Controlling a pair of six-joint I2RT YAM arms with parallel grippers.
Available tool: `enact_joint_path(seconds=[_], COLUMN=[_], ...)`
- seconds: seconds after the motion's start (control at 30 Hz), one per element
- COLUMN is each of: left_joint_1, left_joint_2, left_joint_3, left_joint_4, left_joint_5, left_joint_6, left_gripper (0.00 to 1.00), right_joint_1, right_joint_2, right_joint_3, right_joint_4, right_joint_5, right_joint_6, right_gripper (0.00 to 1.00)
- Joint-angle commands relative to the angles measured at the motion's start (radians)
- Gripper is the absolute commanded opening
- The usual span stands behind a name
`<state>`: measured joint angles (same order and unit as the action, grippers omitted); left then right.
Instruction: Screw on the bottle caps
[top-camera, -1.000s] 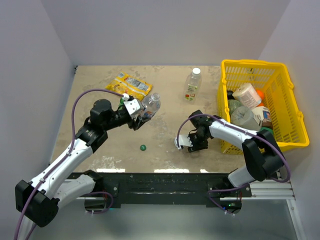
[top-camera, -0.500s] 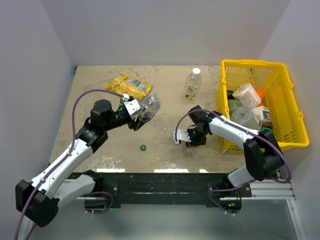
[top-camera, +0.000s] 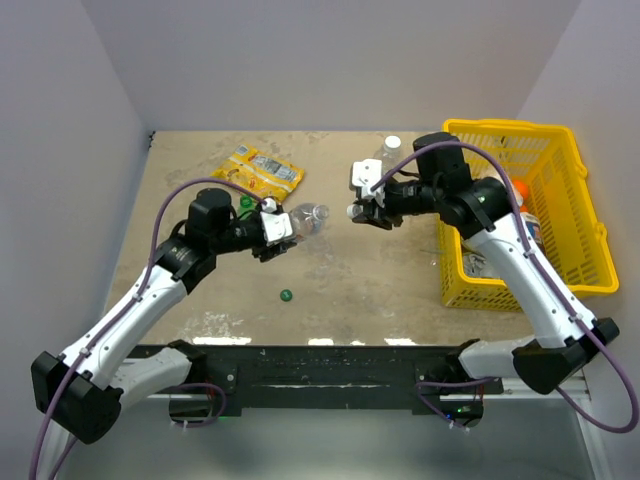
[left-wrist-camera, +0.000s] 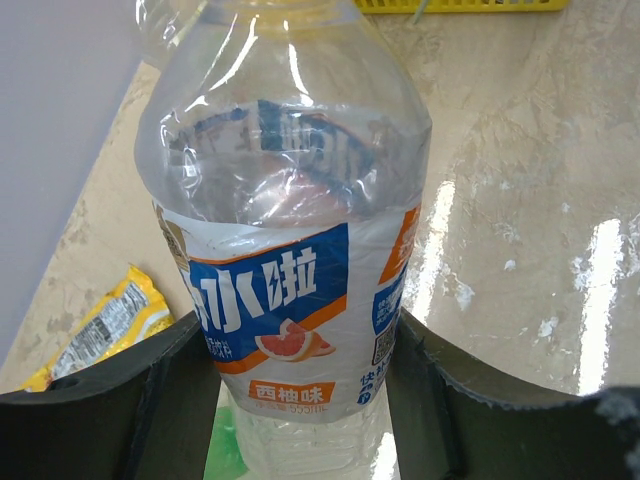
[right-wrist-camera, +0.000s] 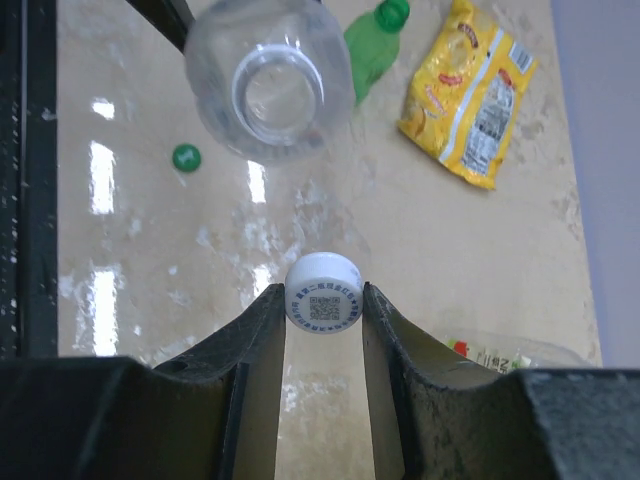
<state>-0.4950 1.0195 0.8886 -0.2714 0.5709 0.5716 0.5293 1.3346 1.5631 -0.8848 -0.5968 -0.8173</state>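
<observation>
Two grips: left end effector (left-wrist-camera: 300, 350) on clear bottle (left-wrist-camera: 290, 200), right end effector (right-wrist-camera: 323, 302) on round white cap (right-wrist-camera: 323, 290)

Open gap lies between the clear bottle (top-camera: 303, 220) and the white cap (right-wrist-camera: 323, 293).

Bright, even overhead light; shadows soft. White glare strips on the tabletop (top-camera: 340, 280) along its near edge, streaks in both wrist views too. Left wrist: bottle (left-wrist-camera: 290, 200) sharp, highlights on the plastic. Right wrist: cap (right-wrist-camera: 323, 292) crisp; right hand (right-wrist-camera: 323, 300) dark, slightly soft.
</observation>
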Motion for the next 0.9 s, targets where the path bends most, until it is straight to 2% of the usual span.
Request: enact_joint_path(seconds=[0.0,0.1,0.4,0.67,0.87], left_joint_1=[0.004,0.004,-0.008,-0.01,-0.01], left_joint_2=[0.039,0.086,0.082,0.076,0.068], left_joint_3=[0.143,0.202,0.2,0.197,0.202], left_joint_4=[-0.121,-0.176,-0.164,-0.141,-0.129], left_joint_5=[0.017,0.02,0.012,0.023,0.032], left_joint_6=[0.143,0.16,0.168,0.165,0.165], left_gripper=[0.0,0.0,0.0,0.0,0.0], right_joint_1=[0.006,0.029,0.066,0.113,0.173], right_joint_2=[-0.006,-0.015,-0.008,0.014,0.049], right_joint_3=[0.07,0.086,0.115,0.13,0.13], right_joint_4=[-0.014,0.027,0.11,0.129,0.116], right_joint_5=[-0.112,-0.104,-0.095,-0.067,0.012], right_joint_6=[0.139,0.179,0.239,0.238,0.21], right_gripper=[0.23,0.23,0.24,0.24,0.25])
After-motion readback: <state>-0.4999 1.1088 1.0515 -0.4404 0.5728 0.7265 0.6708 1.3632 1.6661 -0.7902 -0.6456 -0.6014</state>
